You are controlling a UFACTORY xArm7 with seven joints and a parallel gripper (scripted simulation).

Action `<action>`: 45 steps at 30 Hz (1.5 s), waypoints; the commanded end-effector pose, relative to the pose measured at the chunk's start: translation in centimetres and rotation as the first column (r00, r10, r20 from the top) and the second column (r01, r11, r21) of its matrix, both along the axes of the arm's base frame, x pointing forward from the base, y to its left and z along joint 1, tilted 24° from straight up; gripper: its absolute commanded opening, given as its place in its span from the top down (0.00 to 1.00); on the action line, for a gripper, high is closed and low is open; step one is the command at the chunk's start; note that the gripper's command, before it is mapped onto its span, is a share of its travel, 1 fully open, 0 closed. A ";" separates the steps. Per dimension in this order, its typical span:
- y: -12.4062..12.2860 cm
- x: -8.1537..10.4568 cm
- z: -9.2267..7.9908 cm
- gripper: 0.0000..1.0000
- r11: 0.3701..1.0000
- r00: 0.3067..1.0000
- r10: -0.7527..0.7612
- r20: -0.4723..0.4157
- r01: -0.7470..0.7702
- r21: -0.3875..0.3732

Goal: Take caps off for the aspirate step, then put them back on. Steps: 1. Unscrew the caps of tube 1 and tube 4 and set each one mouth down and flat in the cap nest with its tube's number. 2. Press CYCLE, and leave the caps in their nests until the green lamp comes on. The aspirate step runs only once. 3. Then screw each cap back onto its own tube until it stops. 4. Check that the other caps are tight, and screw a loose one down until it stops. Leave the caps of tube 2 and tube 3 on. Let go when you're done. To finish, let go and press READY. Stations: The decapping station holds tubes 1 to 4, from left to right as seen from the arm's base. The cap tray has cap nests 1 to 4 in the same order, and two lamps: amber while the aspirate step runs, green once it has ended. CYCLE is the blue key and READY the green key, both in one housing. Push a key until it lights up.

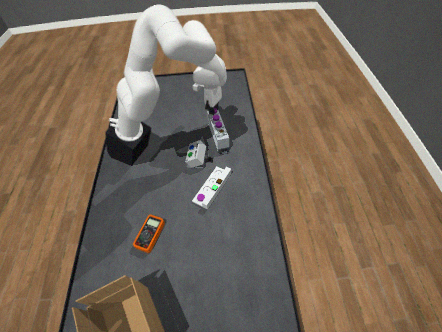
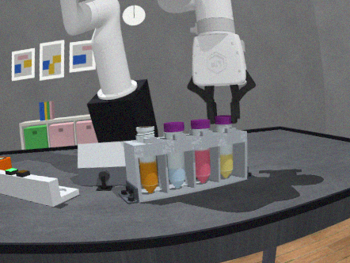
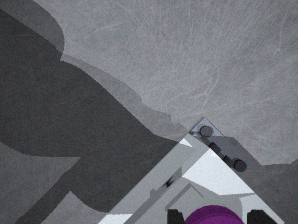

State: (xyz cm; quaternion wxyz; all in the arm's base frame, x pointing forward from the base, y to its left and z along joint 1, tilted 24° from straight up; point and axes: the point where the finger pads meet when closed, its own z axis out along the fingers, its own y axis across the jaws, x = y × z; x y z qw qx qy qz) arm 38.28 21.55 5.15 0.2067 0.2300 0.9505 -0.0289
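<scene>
Gripper [image 2: 223, 115] clamped on purple cap [image 2: 223, 119] of yellow-filled end tube [image 2: 226, 158] in decapping station [image 2: 135, 166], fingers [image 2: 211, 104] either side of cap. Orange-filled tube [image 2: 148, 170] at opposite end of station uncapped, threads bare. Two middle tubes capped purple. One purple cap [image 1: 201, 197] sits in end nest of cap tray [image 1: 225, 175], beyond key housing [image 1: 200, 150] from station. Green lamp [image 1: 215, 187] lit on tray.

The white tube rack [image 2: 186, 147] stands on the dark mat with four tubes in a row. The orange tube [image 2: 148, 171] has no cap. The light blue, pink and yellow tubes wear purple caps. One purple cap [image 1: 201, 197] lies in the white cap tray [image 1: 223, 176]. Its green lamp [image 1: 214, 187] glows.
</scene>
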 end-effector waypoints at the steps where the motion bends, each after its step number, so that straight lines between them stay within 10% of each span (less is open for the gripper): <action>1: 0.2 0.1 0.2 1.00 1.000 1.000 0.004 0.000 -0.004 0.003; 13: 0.2 0.1 0.1 1.00 0.970 0.974 -0.224 0.026 0.220 0.101; 28: 0.2 0.1 0.1 1.00 0.675 0.717 -0.697 -0.008 0.660 0.330; 43: 0.2 0.1 0.0 1.00 0.079 0.195 -0.964 -0.182 0.859 0.506; 45: 0.2 0.1 0.0 1.00 0.079 0.195 -0.964 -0.182 0.859 0.506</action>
